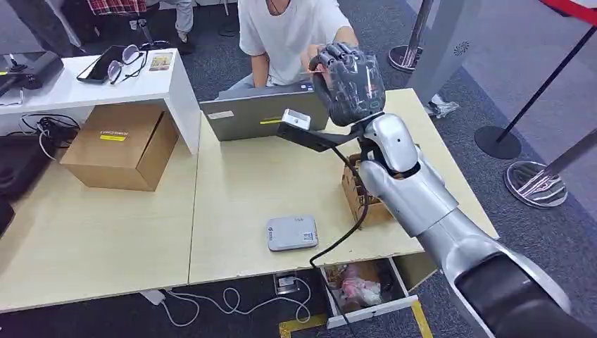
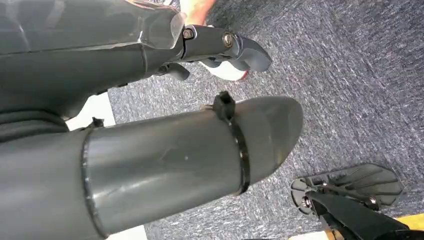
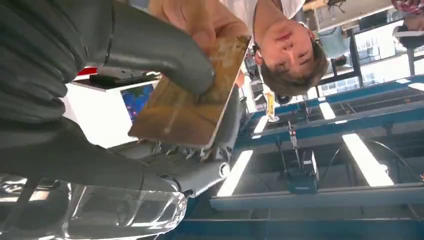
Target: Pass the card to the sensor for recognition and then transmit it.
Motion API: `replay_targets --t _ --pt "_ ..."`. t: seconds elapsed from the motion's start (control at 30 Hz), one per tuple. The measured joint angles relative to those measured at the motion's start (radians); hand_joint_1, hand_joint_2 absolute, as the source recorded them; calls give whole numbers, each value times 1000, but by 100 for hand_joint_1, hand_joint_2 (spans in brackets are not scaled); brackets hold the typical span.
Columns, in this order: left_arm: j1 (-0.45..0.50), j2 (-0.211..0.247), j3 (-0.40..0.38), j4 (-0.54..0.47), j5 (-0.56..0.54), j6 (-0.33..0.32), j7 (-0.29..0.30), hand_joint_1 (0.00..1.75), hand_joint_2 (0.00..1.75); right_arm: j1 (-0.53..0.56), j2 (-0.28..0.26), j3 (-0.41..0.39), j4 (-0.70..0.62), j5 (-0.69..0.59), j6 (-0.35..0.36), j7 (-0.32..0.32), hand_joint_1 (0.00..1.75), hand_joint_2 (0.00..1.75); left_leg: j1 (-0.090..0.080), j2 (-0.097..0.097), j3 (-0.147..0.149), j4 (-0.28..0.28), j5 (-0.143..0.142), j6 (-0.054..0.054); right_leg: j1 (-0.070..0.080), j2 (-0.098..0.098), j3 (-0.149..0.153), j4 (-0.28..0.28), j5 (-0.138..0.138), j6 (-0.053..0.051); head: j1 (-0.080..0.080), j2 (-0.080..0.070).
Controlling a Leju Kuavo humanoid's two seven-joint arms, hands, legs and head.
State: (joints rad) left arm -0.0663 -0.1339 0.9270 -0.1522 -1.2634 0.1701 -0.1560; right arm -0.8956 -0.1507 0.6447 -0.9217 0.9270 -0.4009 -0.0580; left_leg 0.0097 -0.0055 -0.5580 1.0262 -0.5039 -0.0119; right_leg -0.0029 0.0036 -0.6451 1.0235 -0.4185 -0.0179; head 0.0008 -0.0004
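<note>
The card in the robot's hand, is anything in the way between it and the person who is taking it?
Nothing visible is. The right hand holds the card up over the laptop, and the person's hand already touches the card's far edge.

Cardboard box (image 1: 120, 144) near the table's (image 1: 239, 190) left edge, laptop (image 1: 264, 113) at back edge, glasses (image 1: 127, 60) on white shelf (image 1: 151, 84).

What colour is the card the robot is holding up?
Golden brown with a pale edge; the card shows best in the right wrist view, held in the right hand.
</note>
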Motion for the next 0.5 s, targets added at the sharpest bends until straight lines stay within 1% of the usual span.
replay_targets --t 0.5 --pt "0 -7 9 0 6 9 0 0 0 -1 3 6 -14 1 27 13 175 175 0 0 0 0 0 0 0 0 0 0 0 0 0 0"
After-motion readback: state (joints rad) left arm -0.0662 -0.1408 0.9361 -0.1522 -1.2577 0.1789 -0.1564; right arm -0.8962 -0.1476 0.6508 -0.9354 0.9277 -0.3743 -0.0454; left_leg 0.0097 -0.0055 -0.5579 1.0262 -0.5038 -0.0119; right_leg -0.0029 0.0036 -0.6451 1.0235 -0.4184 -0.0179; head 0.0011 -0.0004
